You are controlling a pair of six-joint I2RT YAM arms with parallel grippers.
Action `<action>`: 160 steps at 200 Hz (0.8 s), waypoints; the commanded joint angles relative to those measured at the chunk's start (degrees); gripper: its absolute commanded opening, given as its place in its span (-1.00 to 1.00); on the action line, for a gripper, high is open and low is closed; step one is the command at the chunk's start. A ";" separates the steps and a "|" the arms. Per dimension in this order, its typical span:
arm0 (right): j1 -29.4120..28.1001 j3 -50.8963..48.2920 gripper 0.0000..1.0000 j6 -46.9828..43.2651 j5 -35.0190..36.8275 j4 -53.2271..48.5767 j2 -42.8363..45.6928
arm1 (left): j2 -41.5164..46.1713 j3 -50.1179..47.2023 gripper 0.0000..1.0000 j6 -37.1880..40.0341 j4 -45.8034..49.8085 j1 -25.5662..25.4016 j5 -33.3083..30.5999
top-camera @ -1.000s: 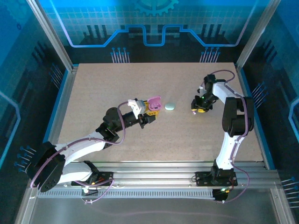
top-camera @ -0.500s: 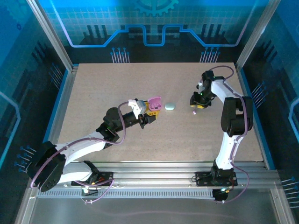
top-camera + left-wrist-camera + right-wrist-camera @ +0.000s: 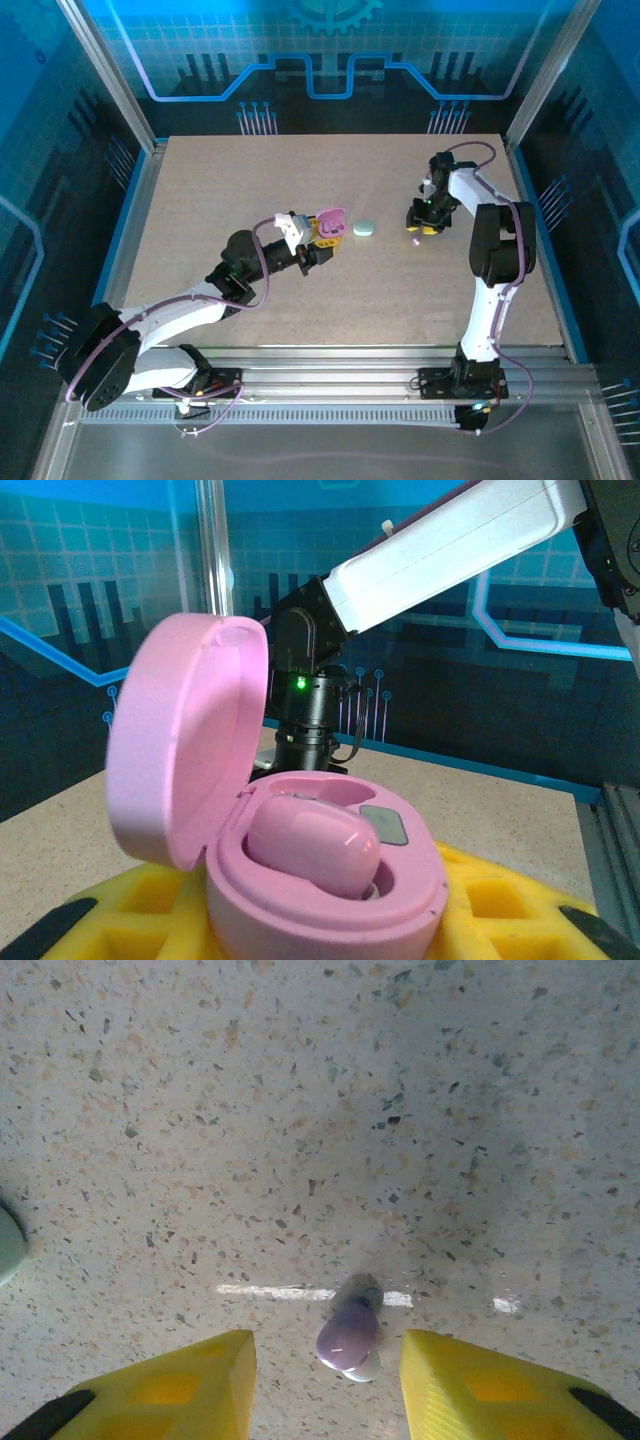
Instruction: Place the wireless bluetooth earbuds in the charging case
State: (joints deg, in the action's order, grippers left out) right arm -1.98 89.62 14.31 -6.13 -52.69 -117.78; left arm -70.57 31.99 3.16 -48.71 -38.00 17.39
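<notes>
A loose earbud (image 3: 348,1338), tiny and pale purple, lies on the speckled worktop (image 3: 300,1110). It sits between the two yellow fingers (image 3: 170,1390) of the right end effector (image 3: 325,1360), closer to the right finger, and neither finger touches it. That end effector is partly spread and holds nothing. From the overhead camera the same earbud is a faint pinkish speck (image 3: 416,241) just beside the right end effector (image 3: 424,226), right of the worktop's middle.

A second earbud, the seated earbud (image 3: 312,845), is pink and rests inside the pink charging case (image 3: 320,910). The case's lid (image 3: 185,740) stands open, tilted up on the left in the left wrist view. The left end effector (image 3: 320,930) is closed around the base of the case, with yellow padding visible on both sides beneath it. Seen from above, the case (image 3: 331,221) is held at the tip of the left end effector (image 3: 322,238), near the centre of the worktop.

A small mint-green case (image 3: 364,229) lies closed on the worktop between the pink case and the loose earbud, apart from both.
</notes>
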 commanded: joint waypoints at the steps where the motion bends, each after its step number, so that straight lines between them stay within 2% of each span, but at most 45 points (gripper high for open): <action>1: -0.91 1.39 -0.13 -0.68 1.01 -1.81 -1.09 | 0.43 0.35 -0.36 0.52 -0.88 -0.32 0.96; 94: -0.78 2.66 -0.20 -0.15 0.64 -2.62 -4.35 | 1.22 0.00 -0.36 0.58 -0.28 -0.38 0.81; 160: -0.81 3.32 -0.33 -0.41 0.68 -2.92 -5.88 | 1.41 -0.08 -0.36 0.54 -0.16 -0.36 0.81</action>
State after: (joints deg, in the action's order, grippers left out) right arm -1.98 91.24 14.09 -5.98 -53.60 -122.34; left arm -70.57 31.99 3.14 -48.25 -38.00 17.39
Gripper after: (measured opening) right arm 0.344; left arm 0.382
